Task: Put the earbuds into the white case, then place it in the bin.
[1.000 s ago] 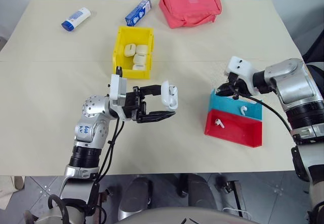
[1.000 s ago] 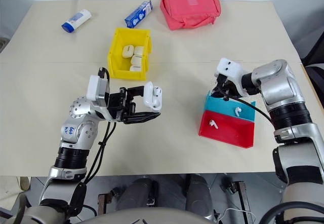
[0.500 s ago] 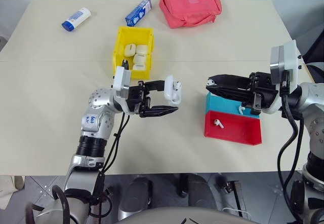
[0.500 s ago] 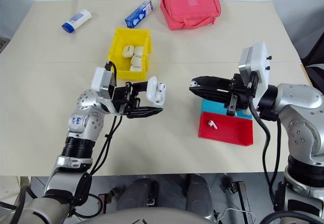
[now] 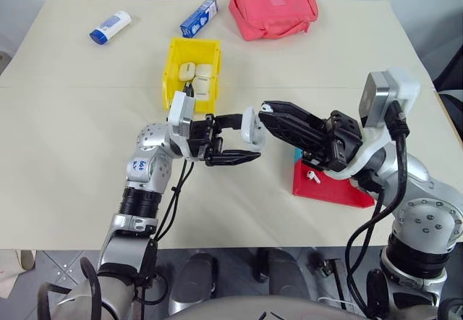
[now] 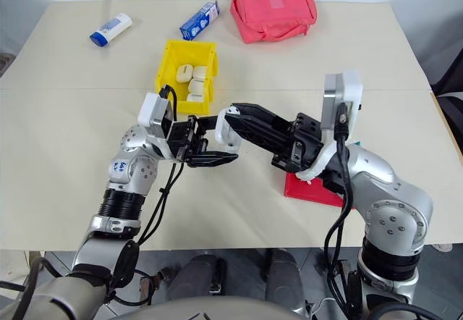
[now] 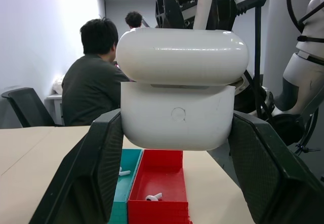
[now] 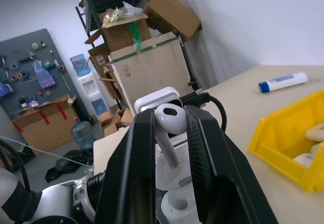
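One tiny glossy white earbud [image 8: 169, 120] sits pinched in the right end effector [image 5: 269, 108] just beside the small glossy white hinged case [image 7: 178, 115] — lid raised, clamped aloft by the left end effector [image 5: 244, 137] over the worktop [image 5: 72, 153] — so insertion should go stem-first, slowly, square to its socket.

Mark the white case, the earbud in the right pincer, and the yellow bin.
white case [image 7: 177, 117]: left wrist view, front of its body.
earbud [image 8: 169, 119]: right wrist view, its rounded head.
yellow bin [image 5: 171, 70]: left eye view, left wall.
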Controlling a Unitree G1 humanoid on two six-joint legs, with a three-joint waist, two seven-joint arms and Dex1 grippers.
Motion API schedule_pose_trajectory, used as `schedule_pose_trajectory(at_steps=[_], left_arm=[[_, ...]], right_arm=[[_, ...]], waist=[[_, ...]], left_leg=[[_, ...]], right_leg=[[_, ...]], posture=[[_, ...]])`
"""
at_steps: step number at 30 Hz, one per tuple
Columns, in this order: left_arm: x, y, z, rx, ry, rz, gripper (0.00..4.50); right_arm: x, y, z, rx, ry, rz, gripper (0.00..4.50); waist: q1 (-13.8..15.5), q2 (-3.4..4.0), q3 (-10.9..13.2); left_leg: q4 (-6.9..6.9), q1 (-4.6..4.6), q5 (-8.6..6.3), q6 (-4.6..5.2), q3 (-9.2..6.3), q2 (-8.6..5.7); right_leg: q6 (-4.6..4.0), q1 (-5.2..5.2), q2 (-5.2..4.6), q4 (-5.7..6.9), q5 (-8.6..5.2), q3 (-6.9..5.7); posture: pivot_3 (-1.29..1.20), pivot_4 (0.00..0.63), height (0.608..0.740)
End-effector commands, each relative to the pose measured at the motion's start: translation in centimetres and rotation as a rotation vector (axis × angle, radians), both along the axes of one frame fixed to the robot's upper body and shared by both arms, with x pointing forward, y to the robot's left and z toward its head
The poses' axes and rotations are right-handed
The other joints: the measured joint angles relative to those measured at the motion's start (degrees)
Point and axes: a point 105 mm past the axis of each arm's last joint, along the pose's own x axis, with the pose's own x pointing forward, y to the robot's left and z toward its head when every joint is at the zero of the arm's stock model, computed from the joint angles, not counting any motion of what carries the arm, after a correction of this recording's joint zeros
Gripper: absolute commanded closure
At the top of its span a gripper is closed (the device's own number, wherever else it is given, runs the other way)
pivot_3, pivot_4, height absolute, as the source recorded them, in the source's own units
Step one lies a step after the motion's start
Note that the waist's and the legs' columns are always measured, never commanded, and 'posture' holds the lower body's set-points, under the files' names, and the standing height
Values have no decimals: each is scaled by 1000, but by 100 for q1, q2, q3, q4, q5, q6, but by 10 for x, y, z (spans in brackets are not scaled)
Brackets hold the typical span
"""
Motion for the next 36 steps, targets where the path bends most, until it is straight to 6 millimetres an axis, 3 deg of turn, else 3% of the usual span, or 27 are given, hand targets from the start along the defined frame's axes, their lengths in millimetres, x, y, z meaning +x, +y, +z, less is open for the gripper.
schedule_pose_trajectory(at_steps=[1, 10, 16, 22, 36], left_arm=[[-2, -4, 10, -17, -41, -22, 1749], [-4, -5, 14, -34, -43, -25, 1749], [-5, -4, 16, -47, -46, -27, 1749], [-2, 1, 18, -54, -55, -10, 1749], [-1, 5, 18, -68, -64, 10, 1749]], right_arm=[[-5, 4, -2, 22, -25, 14, 4011], [0, 6, -26, 12, -2, -6, 4011], [9, 0, -41, -14, -5, -52, 4011], [4, -10, -54, -111, -11, -43, 4011], [-2, -16, -48, -209, -60, 10, 4011]], waist=[[-1, 0, 0], [-1, 0, 0], [-1, 0, 0], [1, 0, 0], [8, -1, 0]], left_leg=[[0, 0, 0, 2, 1, 0], [0, 1, -2, 7, 6, 0], [0, 1, -2, 8, 6, 0], [0, 1, -4, 10, 6, -1], [0, 0, -4, 10, 5, 2]], right_leg=[[0, 0, 0, 0, 0, 0], [0, -1, 2, 1, 0, 2], [0, -2, 2, 1, 0, 3], [0, -1, 2, -1, 0, 6], [0, -1, 0, -5, 0, 5]], posture=[[0, 150, 740], [0, 150, 740], [0, 150, 740], [0, 150, 740], [0, 150, 740]])
